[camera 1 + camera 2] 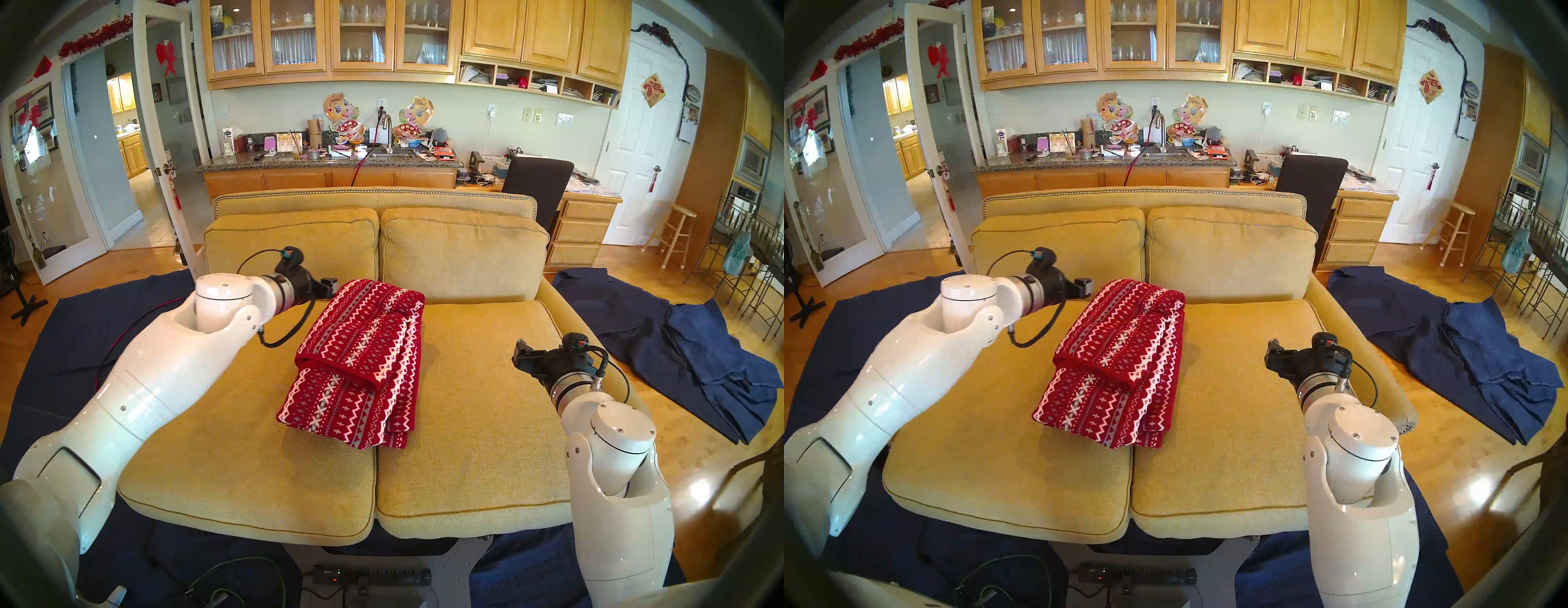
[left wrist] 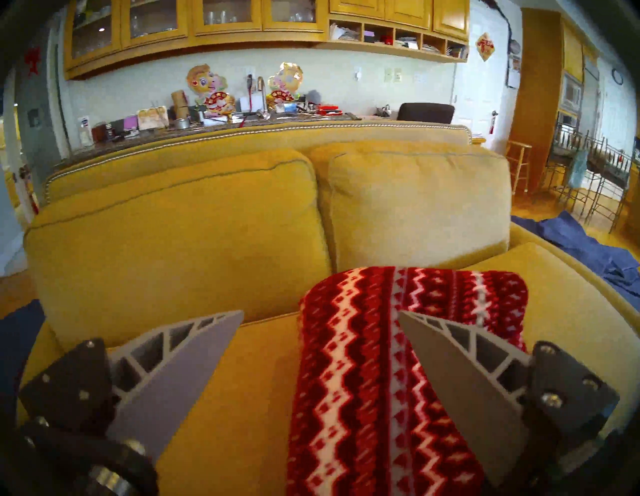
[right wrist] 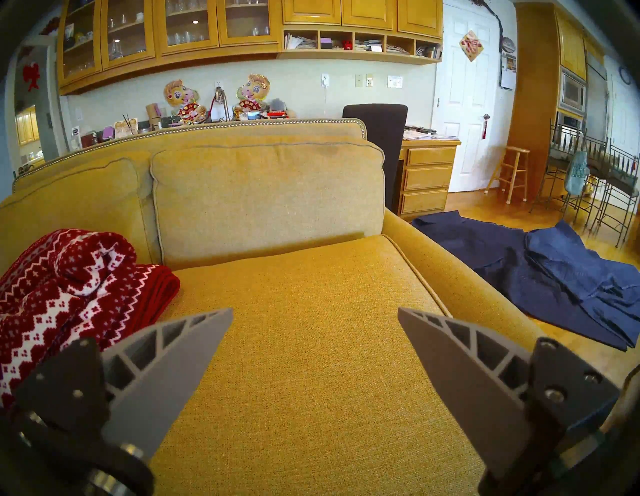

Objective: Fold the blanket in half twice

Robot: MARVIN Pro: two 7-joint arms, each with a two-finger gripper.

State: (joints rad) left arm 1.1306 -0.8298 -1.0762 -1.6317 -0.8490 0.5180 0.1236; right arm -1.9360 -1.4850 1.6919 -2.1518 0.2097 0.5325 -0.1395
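Note:
The red blanket (image 1: 356, 361) with white and grey zigzag stripes lies folded in several layers across the seam of the yellow sofa's seat cushions (image 1: 220, 446). My left gripper (image 1: 330, 288) hovers just left of the blanket's far corner. In the left wrist view its fingers (image 2: 194, 367) stand wide apart above the blanket (image 2: 367, 381), holding nothing. My right gripper (image 1: 519, 354) hangs over the right seat cushion, well clear of the blanket. In the right wrist view its fingers (image 3: 446, 367) are spread over bare cushion, with the blanket (image 3: 62, 298) at the left edge.
The sofa's back cushions (image 1: 462, 250) rise behind the blanket. Dark navy cloths (image 1: 695, 352) lie on the wooden floor to the right and under the sofa's left side (image 1: 51, 339). A power strip (image 1: 369, 577) and cables lie below the sofa's front edge.

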